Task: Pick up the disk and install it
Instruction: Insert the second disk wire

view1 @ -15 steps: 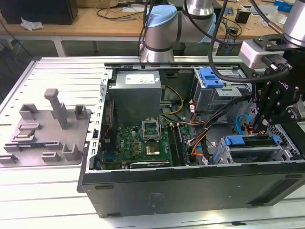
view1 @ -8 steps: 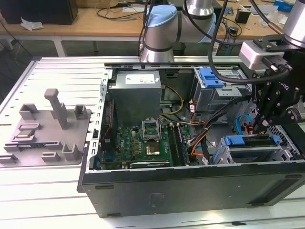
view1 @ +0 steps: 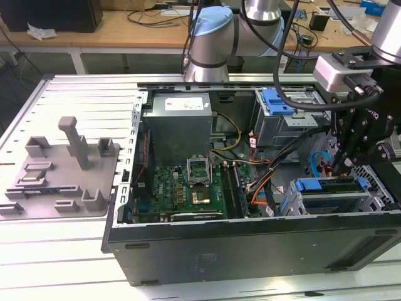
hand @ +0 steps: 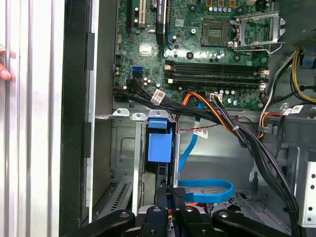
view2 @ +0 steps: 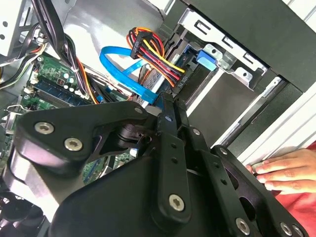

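A person's hand (view2: 286, 173) is cut off by the second wrist view's edge.

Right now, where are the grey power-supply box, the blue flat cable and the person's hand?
grey power-supply box (view1: 180, 128): exterior view, side wall.
blue flat cable (hand: 227, 190): first wrist view, loop's bend.
person's hand (view2: 290, 170): second wrist view, the fingers.

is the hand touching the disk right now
Cannot tell. In the exterior view the hand reaches down to the disk in its bay, but its dark tip merges with the disk's edge; no contact or gap shows plainly.
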Robot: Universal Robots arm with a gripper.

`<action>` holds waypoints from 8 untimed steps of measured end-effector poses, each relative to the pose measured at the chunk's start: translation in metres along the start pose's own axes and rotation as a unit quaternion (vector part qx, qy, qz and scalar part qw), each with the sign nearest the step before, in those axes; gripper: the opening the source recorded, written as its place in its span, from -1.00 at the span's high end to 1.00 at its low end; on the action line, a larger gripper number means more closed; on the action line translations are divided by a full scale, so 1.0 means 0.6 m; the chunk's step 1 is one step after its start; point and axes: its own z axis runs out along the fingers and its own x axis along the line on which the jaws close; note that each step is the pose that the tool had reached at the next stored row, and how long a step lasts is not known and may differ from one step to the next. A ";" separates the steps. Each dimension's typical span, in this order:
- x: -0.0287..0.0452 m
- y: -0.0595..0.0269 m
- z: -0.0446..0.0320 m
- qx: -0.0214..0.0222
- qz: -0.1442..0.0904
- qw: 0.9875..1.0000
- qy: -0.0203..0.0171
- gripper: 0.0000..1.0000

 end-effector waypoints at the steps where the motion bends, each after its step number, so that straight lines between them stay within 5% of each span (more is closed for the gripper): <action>1: 0.000 0.000 0.000 0.000 0.000 1.000 0.000 0.68; 8: 0.002 0.000 0.003 0.000 0.000 1.000 0.000 0.68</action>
